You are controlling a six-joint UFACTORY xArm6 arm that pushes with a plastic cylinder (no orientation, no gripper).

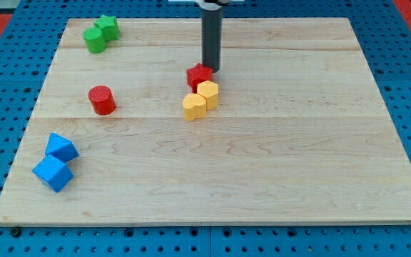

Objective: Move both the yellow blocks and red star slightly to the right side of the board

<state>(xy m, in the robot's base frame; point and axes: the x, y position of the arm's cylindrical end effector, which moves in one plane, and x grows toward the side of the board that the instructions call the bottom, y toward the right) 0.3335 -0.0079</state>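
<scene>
The red star (198,76) lies near the middle of the wooden board (262,164), a little toward the view's top. Two yellow blocks touch it from below: a yellow hexagonal block (207,93) and a yellow block (194,106) just below-left of it. The three sit bunched together. My tip (210,69) stands right at the red star's upper right edge, touching it or nearly so. The dark rod rises from there to the view's top.
A red cylinder (102,99) stands left of the cluster. Two green blocks (100,33) sit together at the top left corner. Two blue blocks, a blue block (61,148) and a blue cube (53,173), sit at the lower left. Blue pegboard surrounds the board.
</scene>
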